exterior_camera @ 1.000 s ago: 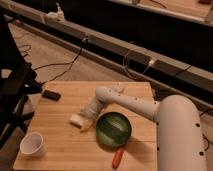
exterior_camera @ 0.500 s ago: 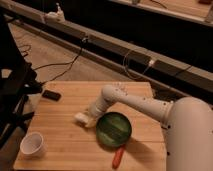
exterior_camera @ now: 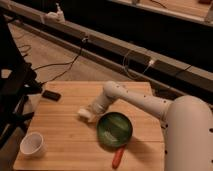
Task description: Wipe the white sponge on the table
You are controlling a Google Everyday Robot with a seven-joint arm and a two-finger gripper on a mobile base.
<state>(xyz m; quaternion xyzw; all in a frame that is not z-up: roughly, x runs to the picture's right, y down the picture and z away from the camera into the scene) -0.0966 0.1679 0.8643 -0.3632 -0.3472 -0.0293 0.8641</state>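
The wiping step is in hand. The gripper (exterior_camera: 92,111), at mid-frame just left of the green bowl (exterior_camera: 114,129), holds the white sponge (exterior_camera: 84,114) on the desk (exterior_camera: 65,145), jaws apparently clenched on it. The next move calls for sliding it left, clear of the bowl.

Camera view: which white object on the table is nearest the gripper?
The flat off-white sponge, at the gripper beside the green bowl; the round white cup stands at a corner of the light-wood table.

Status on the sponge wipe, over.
Copy: pincer low at the sponge, mid table. Green bowl close beside it, could crowd strokes. Cup well apart.
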